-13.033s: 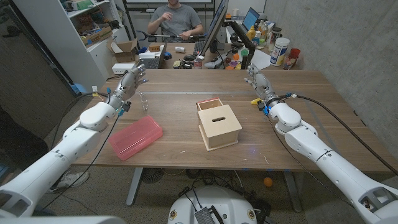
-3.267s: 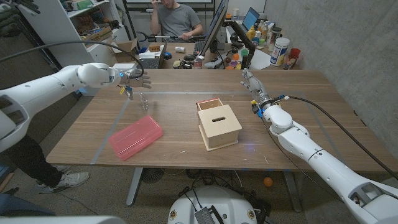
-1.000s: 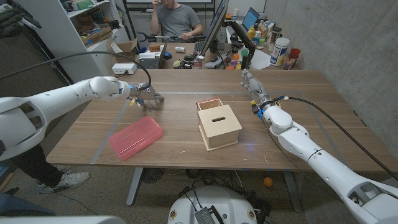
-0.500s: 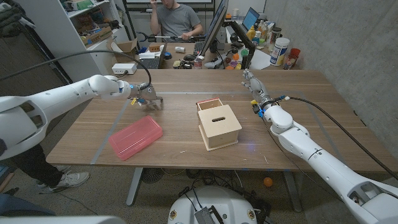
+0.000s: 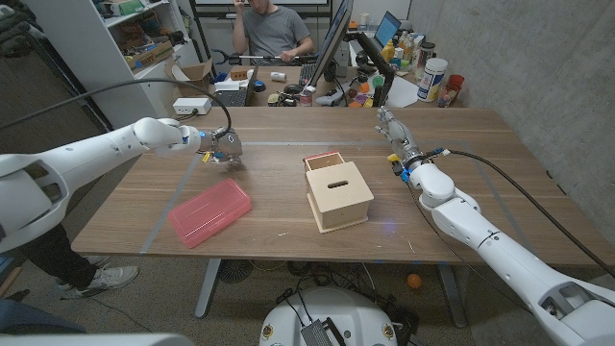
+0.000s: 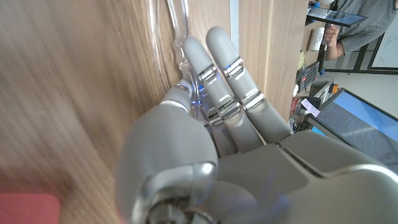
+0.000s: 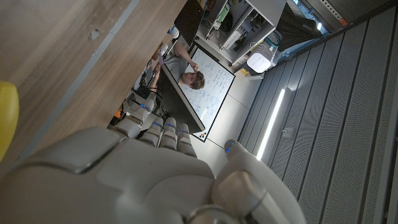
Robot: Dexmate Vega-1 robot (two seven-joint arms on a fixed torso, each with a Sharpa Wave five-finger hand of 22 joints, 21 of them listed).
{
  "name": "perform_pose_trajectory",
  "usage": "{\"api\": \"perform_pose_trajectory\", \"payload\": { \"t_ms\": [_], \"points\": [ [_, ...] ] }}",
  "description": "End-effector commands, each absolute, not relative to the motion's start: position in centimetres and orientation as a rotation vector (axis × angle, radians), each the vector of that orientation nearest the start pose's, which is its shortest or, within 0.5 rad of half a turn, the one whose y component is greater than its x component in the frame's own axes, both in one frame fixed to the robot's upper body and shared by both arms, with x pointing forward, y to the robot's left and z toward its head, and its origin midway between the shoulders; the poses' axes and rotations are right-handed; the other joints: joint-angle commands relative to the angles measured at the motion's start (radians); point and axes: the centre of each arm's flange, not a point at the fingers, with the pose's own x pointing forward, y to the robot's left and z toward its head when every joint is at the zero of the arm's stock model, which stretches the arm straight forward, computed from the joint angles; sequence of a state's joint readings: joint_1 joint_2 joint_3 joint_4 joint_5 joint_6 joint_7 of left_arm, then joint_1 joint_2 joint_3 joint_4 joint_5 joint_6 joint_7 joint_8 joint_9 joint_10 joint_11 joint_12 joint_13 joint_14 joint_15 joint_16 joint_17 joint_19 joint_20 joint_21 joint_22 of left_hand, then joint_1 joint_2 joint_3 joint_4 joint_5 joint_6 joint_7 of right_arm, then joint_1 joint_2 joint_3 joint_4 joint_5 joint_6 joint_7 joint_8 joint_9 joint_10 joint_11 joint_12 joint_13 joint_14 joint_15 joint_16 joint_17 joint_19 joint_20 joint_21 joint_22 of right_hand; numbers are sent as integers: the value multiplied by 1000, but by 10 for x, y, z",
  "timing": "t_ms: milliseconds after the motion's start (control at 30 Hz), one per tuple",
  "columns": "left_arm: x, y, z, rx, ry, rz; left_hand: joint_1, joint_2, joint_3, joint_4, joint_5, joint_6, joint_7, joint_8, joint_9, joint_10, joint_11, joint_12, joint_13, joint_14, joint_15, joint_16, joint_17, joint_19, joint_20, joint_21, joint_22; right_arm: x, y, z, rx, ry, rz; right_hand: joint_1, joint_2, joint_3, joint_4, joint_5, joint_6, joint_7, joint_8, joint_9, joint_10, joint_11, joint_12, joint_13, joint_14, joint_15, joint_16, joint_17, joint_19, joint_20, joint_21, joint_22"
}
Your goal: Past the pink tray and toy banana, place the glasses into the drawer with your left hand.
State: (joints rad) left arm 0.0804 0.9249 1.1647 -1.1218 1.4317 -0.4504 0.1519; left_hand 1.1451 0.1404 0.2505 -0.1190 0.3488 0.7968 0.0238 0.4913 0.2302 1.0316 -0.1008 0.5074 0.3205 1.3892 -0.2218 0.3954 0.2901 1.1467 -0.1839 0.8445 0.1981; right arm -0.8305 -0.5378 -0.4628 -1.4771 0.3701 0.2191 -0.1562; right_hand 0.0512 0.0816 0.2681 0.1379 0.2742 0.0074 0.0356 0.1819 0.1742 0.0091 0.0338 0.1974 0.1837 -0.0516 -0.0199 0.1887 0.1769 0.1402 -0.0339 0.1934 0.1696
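Fingers (image 6: 214,68) of my left hand (image 5: 224,146) were curled down onto the clear glasses (image 6: 176,25) on the far left part of the wooden table (image 5: 461,163); from the wrist camera the transparent frame ran out from under the fingertips, touching them, but I could not tell whether the hand had actually closed around the frame or merely pressed on it. From the head camera, that hand sat low over the tabletop with the arm reaching in from the left, and the glasses themselves were too small and clear to make out beneath it. Nearer to me and slightly left of the hand lay the pink tray (image 5: 209,211), closed and set at an angle, apart from the hand. Well to the right of the hand, near the middle of the table, stood the light wooden box (image 5: 338,195) with a slot in its top, and its drawer (image 5: 325,160) was pulled out on the far side, showing a light wooden inside. My right hand (image 5: 392,128) stood at the far right of the table with its fingers reaching away from me, holding nothing. Just beside it lay the toy banana (image 5: 395,156), a yellow edge of which also showed in the right wrist camera (image 7: 5,118). A person (image 5: 272,27) sat at a desk behind the table.
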Motion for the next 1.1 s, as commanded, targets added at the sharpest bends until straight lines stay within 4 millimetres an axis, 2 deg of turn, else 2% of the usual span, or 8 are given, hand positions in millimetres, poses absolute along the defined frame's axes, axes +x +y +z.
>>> {"api": "perform_pose_trajectory", "payload": {
  "t_ms": [33,233,767,1100],
  "points": [
    [672,341,63,-3394,847,195,44,22,20,-11,-14,104,68,35,22,63,-27,23,34,15,-1,20,16,14,-5,17,4,627,-230,1,-226,-683,179,6,19,2,-9,5,1,0,9,6,9,0,0,4,3,-2,3,1,9,-17,2,3],
    [667,342,67,-3413,862,138,58,21,30,-18,-34,112,71,47,34,76,-29,35,54,17,0,36,29,11,-7,29,5,627,-227,2,-230,-684,185,7,18,2,-10,5,1,0,9,6,8,1,-1,4,3,-1,2,1,9,-17,2,3],
    [650,344,86,-3444,857,20,59,20,40,-13,-71,116,81,60,57,84,-28,56,91,17,2,62,51,-2,-6,49,5,631,-219,9,-227,-692,207,9,18,3,-11,5,3,0,9,6,9,1,-1,4,5,-2,1,2,8,-18,2,3],
    [634,346,102,-3454,886,-89,57,15,46,-12,-93,123,73,66,70,86,-29,70,116,12,2,75,65,-16,-6,61,5,638,-214,10,-232,-681,230,10,18,3,-12,5,4,1,9,6,10,2,-1,4,7,-1,1,2,8,-18,2,3]
  ]
}}
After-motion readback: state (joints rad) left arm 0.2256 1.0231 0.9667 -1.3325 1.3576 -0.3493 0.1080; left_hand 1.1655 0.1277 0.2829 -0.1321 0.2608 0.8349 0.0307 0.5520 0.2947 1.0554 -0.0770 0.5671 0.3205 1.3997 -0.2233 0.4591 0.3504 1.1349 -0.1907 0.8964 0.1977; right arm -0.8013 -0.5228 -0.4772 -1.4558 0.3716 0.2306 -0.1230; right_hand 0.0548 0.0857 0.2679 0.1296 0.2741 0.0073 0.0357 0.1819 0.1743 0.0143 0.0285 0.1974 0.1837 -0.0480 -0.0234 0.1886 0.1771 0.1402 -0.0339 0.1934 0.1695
